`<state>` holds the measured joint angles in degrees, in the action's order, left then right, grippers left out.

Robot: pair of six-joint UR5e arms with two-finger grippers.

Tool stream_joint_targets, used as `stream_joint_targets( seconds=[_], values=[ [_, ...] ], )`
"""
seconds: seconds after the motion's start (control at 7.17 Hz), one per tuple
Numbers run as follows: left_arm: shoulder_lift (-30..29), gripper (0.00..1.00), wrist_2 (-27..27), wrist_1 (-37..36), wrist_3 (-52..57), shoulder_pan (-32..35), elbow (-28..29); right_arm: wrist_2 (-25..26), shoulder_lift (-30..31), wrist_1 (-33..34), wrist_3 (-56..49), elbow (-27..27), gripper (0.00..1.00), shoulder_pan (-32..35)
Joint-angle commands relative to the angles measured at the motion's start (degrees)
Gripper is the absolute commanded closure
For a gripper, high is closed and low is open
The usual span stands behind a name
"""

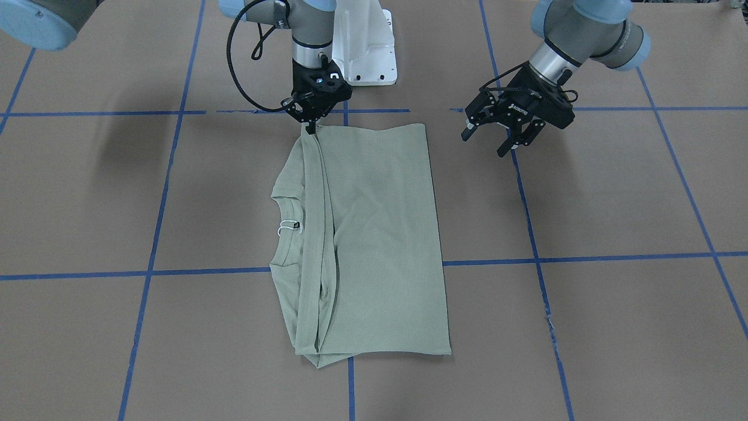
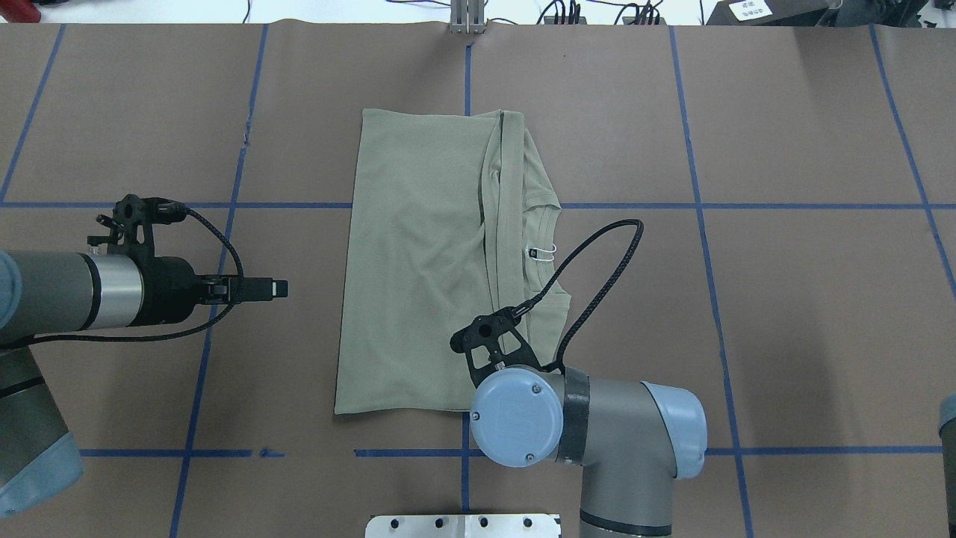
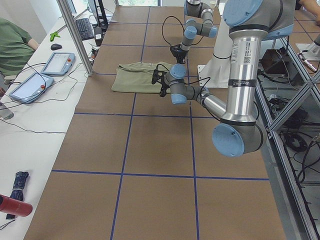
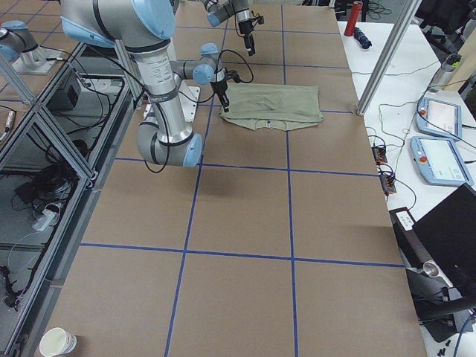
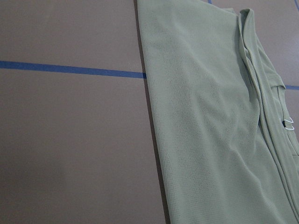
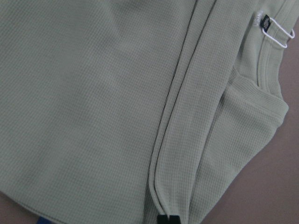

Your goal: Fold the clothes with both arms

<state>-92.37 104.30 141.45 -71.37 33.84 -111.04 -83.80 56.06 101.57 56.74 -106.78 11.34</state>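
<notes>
Cannot make out the right pincer [image 1: 308,127] from overhead: buried there beneath the right arm [image 2: 590,426] and its blue joint cap. Shows plainly from across the counter [image 1: 613,193] instead, fingers drawn together and clamped on the sage-green long-sleeve shirt [image 1: 380,234], at the corner of its edge nearest the robot, right where a narrow folded-in strip begins. In the right wrist view, only the black fingertips, cut off at the bottom edge, pinching that strip. Sleeves lost inside the folds, hard to trace.

Right arm dropping steeply, wrist almost vertical above that near edge. Left arm [image 2: 75,291] slanting steeply down, aimed toward the shirt. Left pincer [image 1: 482,144] hovering over bare counter, fingers spread apart, gripping nothing, well apart from the shirt's left side. Seen edge-on from overhead, so no gap readable there.

Shirt folded to a long rectangle, flat at mid-counter, long axis running from the robot's side to the far side. Collar [image 1: 287,203] and white loop tag [image 1: 286,228] turned toward the robot's right, straight folded edge toward its left.
</notes>
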Motion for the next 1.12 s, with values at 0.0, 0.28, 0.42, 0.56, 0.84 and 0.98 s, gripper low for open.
stream_joint_targets(
  seconds=[0.0,0.28,0.42,0.56,0.84,0.98],
  values=[
    [0.00,0.00,0.03,0.06,0.09,-0.09,-0.14,-0.22,4.63,0.03,3.61,-3.41,1.00,0.96],
    [-0.09,0.00,-0.06,-0.03,0.17,-0.09,-0.14,-1.36,10.01,0.03,17.69,-7.03,1.00,-0.51],
    [-0.18,0.00,0.03,-0.03,0.26,-0.09,-0.14,-1.19,10.47,-0.05,24.32,-7.47,1.00,-1.57],
    [-0.18,0.00,0.03,-0.03,0.35,-0.09,-0.06,-0.67,10.38,-0.05,25.95,-7.21,0.39,-3.93],
    [-0.18,0.00,0.03,-0.03,0.35,-0.09,-0.14,2.23,10.21,-0.40,30.35,-6.68,0.00,-5.54],
    [-0.18,0.00,0.20,-0.03,0.09,-0.09,-0.23,2.24,10.38,-6.85,30.01,-6.68,0.00,-4.50]
  ],
)
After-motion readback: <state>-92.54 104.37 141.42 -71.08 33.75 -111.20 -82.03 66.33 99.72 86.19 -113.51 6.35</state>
